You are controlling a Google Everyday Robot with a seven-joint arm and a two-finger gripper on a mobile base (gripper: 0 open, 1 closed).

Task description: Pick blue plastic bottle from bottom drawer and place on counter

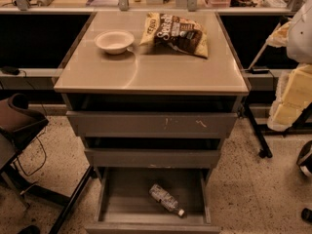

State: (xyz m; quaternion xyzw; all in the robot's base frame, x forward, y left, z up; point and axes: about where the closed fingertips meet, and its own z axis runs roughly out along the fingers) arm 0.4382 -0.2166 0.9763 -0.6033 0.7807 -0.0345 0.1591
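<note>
Snack bag [175, 33], upper centre of the frame: large white lettering across its dark front, starting with what looks like "S", with the rest unreadable. Blue plastic bottle [165, 198], lower centre: pale label, no legible print. Gripper: partly in frame, at the right edge.

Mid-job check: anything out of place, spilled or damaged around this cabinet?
The blue plastic bottle lies on its side, slanted, cap toward the front right, in the open bottom drawer. White scratches mark the top drawer front. Nothing looks spilled on the counter. The gripper is partly in view at the right edge.
</note>
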